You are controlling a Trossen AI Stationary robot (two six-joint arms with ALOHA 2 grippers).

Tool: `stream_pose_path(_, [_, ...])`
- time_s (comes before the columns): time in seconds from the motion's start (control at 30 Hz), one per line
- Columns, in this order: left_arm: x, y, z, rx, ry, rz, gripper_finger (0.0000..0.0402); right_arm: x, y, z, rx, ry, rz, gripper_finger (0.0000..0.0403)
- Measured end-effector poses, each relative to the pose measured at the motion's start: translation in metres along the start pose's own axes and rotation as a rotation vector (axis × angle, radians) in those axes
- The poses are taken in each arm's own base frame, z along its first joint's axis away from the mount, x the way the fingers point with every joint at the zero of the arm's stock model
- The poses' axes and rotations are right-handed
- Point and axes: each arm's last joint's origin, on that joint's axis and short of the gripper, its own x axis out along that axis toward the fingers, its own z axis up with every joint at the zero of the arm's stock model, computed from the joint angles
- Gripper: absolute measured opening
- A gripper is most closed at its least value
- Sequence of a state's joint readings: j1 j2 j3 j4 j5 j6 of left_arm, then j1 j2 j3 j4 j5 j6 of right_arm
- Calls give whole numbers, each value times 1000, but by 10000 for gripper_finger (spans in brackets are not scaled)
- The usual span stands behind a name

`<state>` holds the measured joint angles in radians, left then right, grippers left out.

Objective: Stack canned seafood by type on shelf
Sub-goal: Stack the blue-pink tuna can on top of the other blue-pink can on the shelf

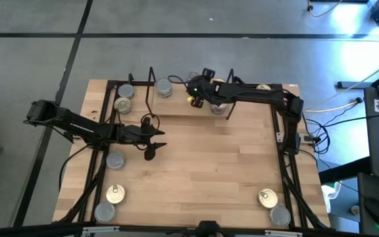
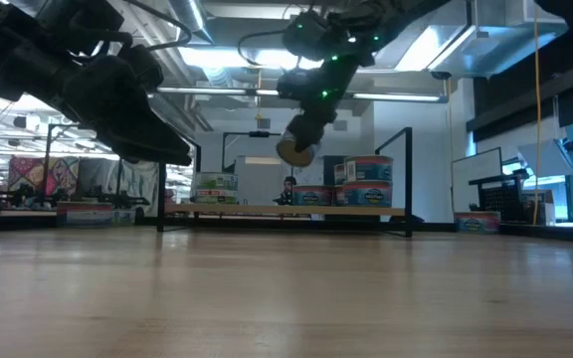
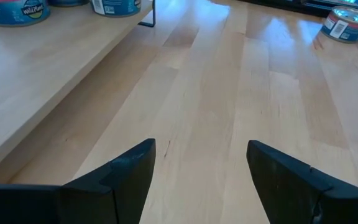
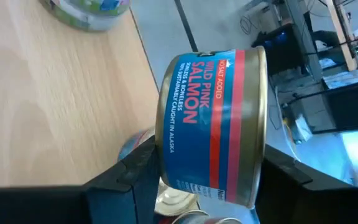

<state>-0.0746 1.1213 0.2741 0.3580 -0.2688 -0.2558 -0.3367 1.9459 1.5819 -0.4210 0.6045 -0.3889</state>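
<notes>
A tin of canned seafood (image 4: pixel 211 127) with a blue and red salmon label and gold rims hangs above the shelf (image 1: pixel 183 110), with my right gripper (image 1: pixel 197 99) shut on it. The shelf stands at the table's far edge and carries tins on its wood base: a silver-lidded one (image 1: pixel 164 87) at its left end and stacked ones (image 2: pixel 366 183) farther right. My left gripper (image 3: pixel 201 167) stands open over bare table at the left, nothing between its fingers. My right gripper pinches the tin between its two fingers, one finger (image 4: pixel 135 171) on each flat end, the gold-rimmed end (image 4: pixel 261 118) beside the other finger. The fingers slant down from the table's right side. The tin lies on its side, label outward, clear of the shelf.
Loose tins stand along the left edge (image 1: pixel 122 104) (image 1: pixel 115 159) (image 1: pixel 115 193), in the near right corner (image 1: pixel 267 197) (image 1: pixel 279 214) and at the far right (image 1: pixel 263 87). Black rails (image 1: pixel 104 131) edge the table. The middle of the table (image 1: pixel 202 164) is bare wood.
</notes>
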Motion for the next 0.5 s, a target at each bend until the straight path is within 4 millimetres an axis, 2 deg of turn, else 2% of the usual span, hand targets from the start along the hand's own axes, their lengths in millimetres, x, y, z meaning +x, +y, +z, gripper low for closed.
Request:
stream_pose_path(0.13, [0, 0, 0, 4, 1, 2, 253, 11, 10, -5, -50, 66, -17, 193])
stream_pose_path(0.27, [0, 0, 0, 8, 3, 2, 253, 13, 10, -6, -59, 85, -44, 193])
stream_pose_path(0.5, [0, 0, 0, 13, 2, 2, 253, 32, 13, -13, -83, 124, -51, 193])
